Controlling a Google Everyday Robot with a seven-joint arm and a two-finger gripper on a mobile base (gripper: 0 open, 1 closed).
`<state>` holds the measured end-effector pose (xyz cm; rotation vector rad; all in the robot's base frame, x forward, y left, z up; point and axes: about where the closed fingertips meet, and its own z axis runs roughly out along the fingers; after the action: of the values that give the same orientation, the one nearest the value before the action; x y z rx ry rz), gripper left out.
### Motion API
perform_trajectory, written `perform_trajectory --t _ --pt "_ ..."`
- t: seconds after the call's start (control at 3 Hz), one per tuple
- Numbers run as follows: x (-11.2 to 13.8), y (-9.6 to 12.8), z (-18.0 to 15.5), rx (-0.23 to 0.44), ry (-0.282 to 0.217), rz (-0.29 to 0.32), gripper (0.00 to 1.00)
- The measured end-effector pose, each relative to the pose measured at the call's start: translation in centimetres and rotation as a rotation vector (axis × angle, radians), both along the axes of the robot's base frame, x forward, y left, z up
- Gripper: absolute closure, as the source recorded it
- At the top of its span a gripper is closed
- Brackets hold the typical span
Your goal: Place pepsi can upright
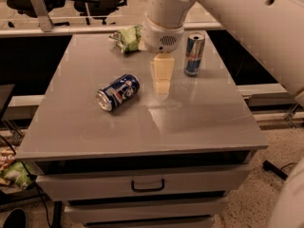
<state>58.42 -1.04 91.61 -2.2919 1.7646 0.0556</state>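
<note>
The pepsi can (pixel 118 92) is dark blue with a round logo and lies on its side on the grey table top (pixel 142 127), left of centre, its silver end facing front left. My gripper (pixel 162 78) hangs from the white arm above the middle of the table, a short way right of the can and apart from it. Its pale fingers (pixel 162 69) point down and it holds nothing.
A taller blue-and-silver can (pixel 194 54) stands upright right of the gripper. A green snack bag (pixel 127 38) lies at the back of the table. Drawers (pixel 147 184) sit under the table top. Office chairs stand behind.
</note>
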Motion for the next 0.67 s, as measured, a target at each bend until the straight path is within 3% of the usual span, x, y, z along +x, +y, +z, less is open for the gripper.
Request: perform_trajectory --t 0.67 --pt "1.8 3.9 -2.7 -0.032 -0.004 0.182 0.0"
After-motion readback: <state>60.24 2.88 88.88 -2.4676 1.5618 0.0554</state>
